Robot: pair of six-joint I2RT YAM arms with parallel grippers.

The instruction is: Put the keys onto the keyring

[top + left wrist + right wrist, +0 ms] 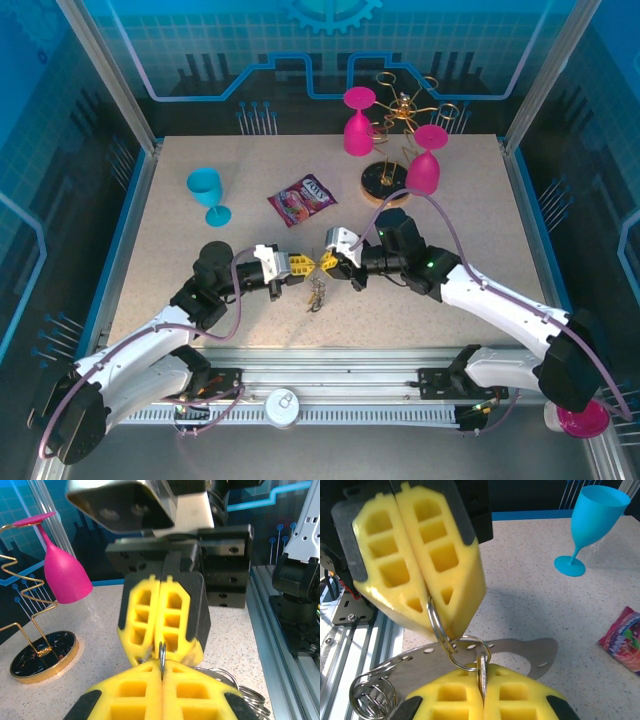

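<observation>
In the top view, the two arms met at the middle of the desk (470, 215). The left hand (308, 265) and right hand (328, 263) were tip to tip, with a small metal cluster (316, 295) dangling just below them, too small to make out. A blue goblet (207, 190) and a snack packet (303, 198) lay higher in the frame.

In the left wrist view, the left hand (162, 675), at the bottom edge, was pressed together on the keyring (161, 652), seen edge-on. The right hand (160, 630) stood directly above, its yellow fingers (142, 615) closed. A pink glass (65, 577) hung at the left.

In the right wrist view, the left hand (431, 602), at upper left, pinched the silver keyring (436, 625). The right hand (482, 692), at the bottom, pinched a thin metal piece (481, 672); whether it was a key I cannot tell. Coiled rings (370, 695) sat at lower left.
</observation>
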